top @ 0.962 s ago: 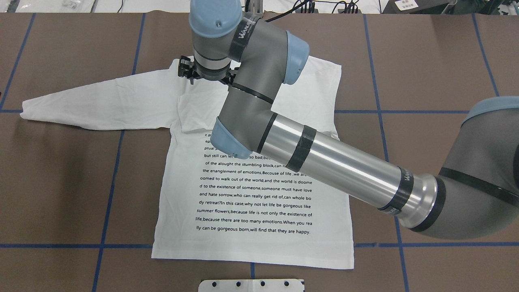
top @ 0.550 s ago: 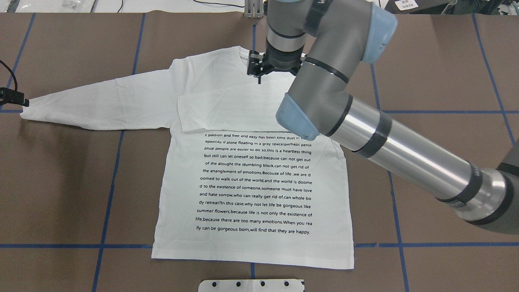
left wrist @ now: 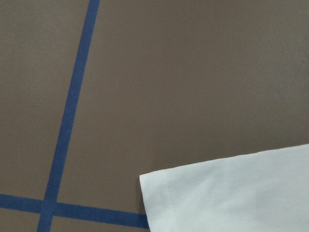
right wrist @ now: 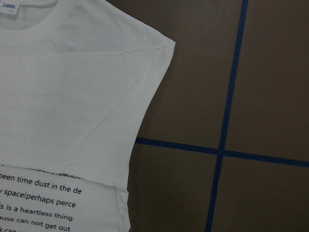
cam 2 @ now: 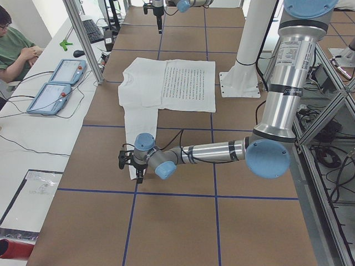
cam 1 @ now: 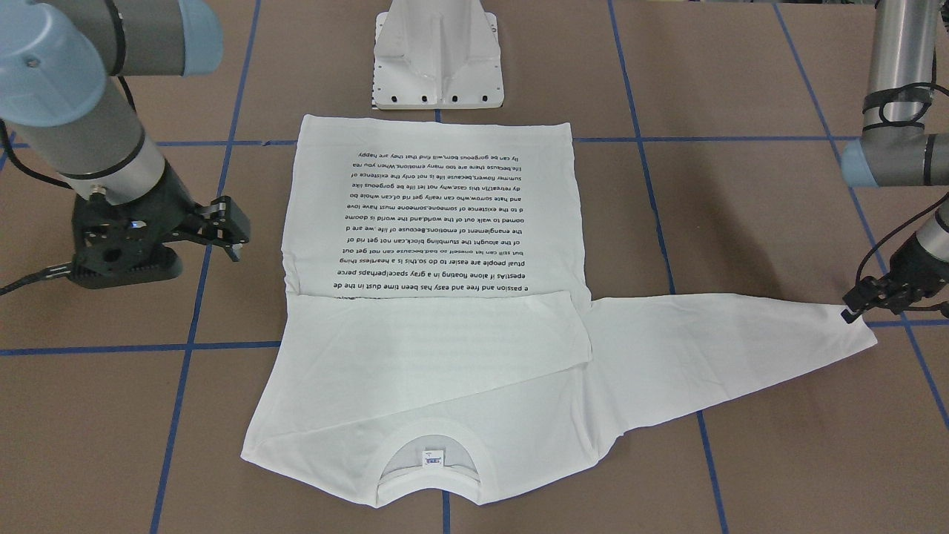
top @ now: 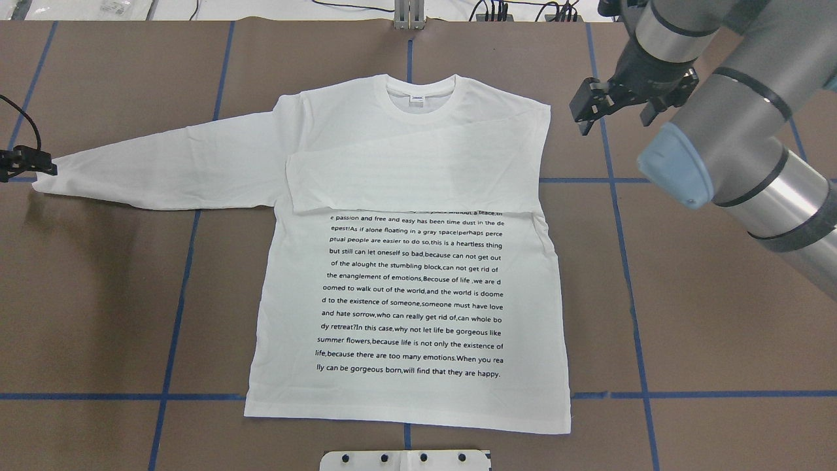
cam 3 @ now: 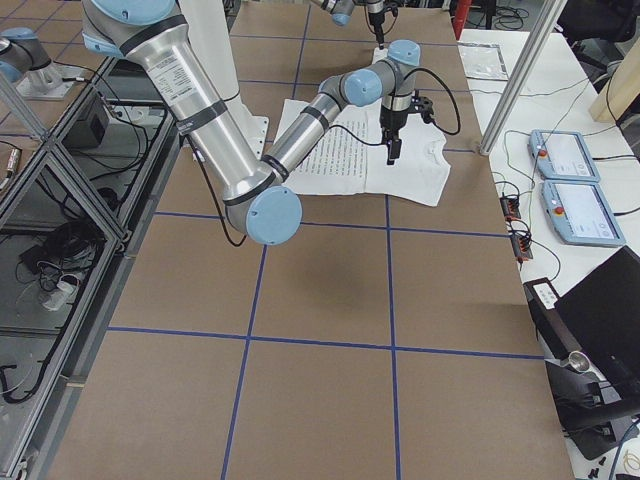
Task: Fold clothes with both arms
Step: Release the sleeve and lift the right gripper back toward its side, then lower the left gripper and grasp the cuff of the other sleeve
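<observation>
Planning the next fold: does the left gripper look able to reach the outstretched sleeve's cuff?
Probably yes: the black left gripper is right beside the cuff of the white long-sleeved shirt, nothing between them, only bare brown table around.

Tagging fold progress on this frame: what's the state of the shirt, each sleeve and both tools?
T-shirt: flat on the table, text side up, body unfolded.
Folded sleeve: laid across the chest.
Outstretched sleeve: flat, stretched straight out sideways.
Left tool: at that sleeve's cuff; open.
Right tool: open, empty, off the shirt beside its shoulder.
</observation>
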